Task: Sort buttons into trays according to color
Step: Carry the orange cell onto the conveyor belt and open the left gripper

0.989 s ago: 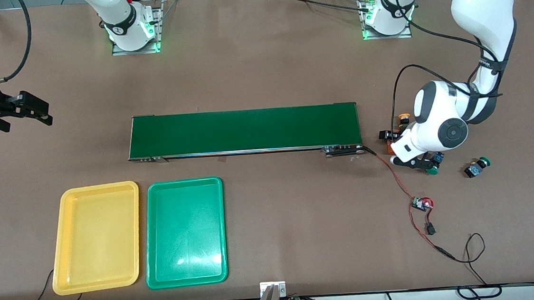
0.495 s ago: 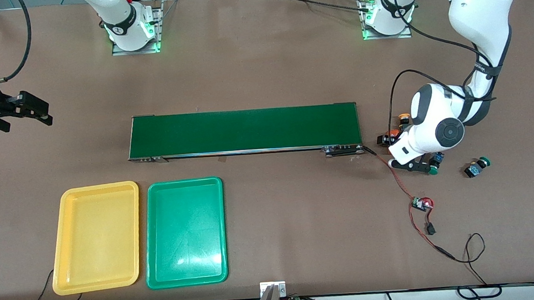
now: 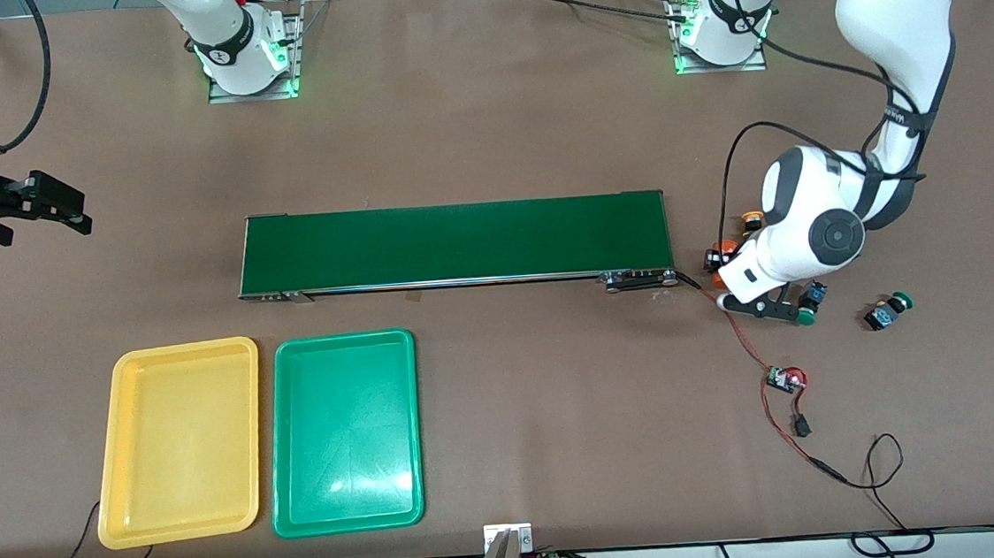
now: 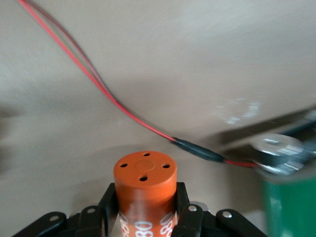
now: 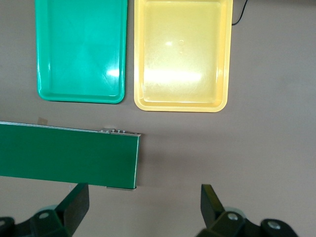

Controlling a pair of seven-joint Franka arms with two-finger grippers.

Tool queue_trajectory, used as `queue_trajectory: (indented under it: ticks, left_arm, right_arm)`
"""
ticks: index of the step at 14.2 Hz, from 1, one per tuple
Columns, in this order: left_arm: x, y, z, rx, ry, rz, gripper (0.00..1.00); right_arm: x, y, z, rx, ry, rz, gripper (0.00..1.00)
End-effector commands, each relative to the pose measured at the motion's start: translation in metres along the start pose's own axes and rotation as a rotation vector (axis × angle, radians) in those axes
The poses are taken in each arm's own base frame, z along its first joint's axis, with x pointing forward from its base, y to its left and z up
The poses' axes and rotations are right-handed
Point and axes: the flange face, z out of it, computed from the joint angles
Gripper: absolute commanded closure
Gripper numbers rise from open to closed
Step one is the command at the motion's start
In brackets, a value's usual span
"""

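My left gripper (image 3: 721, 280) is low over the table beside the conveyor's end, shut on an orange cylinder (image 4: 145, 186) with white print; its fingers (image 4: 110, 203) press both sides. This cylinder (image 3: 717, 281) is not a button. A yellow-orange-capped button (image 3: 751, 221) stands by the arm, and another (image 3: 724, 250) lies just next to the gripper. One green-capped button (image 3: 806, 307) lies half under the hand, a second (image 3: 888, 311) farther toward the left arm's end. The yellow tray (image 3: 180, 441) and green tray (image 3: 345, 433) sit side by side, bare inside. My right gripper (image 3: 73, 210) waits open, holding nothing.
The long dark-green conveyor belt (image 3: 454, 242) lies across the middle. A red-and-black wire (image 3: 746, 344) runs from its end to a small circuit board (image 3: 784, 379). The right wrist view shows the green tray (image 5: 81, 49), the yellow tray (image 5: 181, 54) and the belt (image 5: 66, 155).
The left gripper has closed on the orange cylinder and the arm has shifted slightly toward the conveyor's end. The right gripper has drifted a little toward its end of the table.
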Motion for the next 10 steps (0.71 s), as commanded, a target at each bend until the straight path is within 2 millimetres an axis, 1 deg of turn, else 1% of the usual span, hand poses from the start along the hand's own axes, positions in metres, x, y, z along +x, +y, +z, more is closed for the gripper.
queue_trajectory:
  ticks: [1, 2, 3, 4, 6, 7, 8, 9, 10]
  left_arm:
    - [-0.013, 0.042, -0.073, 0.04, 0.066, 0.208, 1.0]
    - [-0.015, 0.063, -0.09, 0.052, 0.092, 0.268, 1.0]
    - [-0.019, 0.095, -0.093, 0.048, 0.089, 0.323, 1.0]
    - [-0.022, 0.129, -0.093, 0.043, 0.091, 0.387, 1.0]
    - [-0.035, 0.19, -0.086, 0.031, 0.081, 0.5, 0.97]
    - [-0.043, 0.219, -0.078, 0.07, 0.07, 0.585, 0.95]
    - [-0.049, 0.242, -0.069, 0.164, 0.061, 0.706, 0.93]
    - [-0.053, 0.256, -0.059, 0.25, 0.052, 0.835, 0.94]
    - [-0.052, 0.259, -0.05, 0.308, 0.041, 0.942, 0.93]
  right_arm:
    - [0.001, 0.001, -0.003, 0.0, 0.003, 0.0, 0.0]
    - [0.001, 0.001, -0.002, 0.0, 0.002, 0.0, 0.0]
    - [0.001, 0.002, -0.002, 0.0, 0.002, 0.002, 0.0]
    - [0.001, 0.002, -0.003, 0.0, 0.002, 0.002, 0.0]
    - [0.001, 0.002, -0.003, 0.0, 0.003, 0.002, 0.0]
    - [0.001, 0.002, -0.002, 0.0, 0.002, 0.002, 0.0]
    - [0.001, 0.002, -0.003, 0.0, 0.003, 0.002, 0.0]
    - [0.001, 0.004, -0.003, 0.0, 0.002, 0.005, 0.0]
    - [0.001, 0.008, -0.003, -0.001, 0.003, 0.011, 0.0]
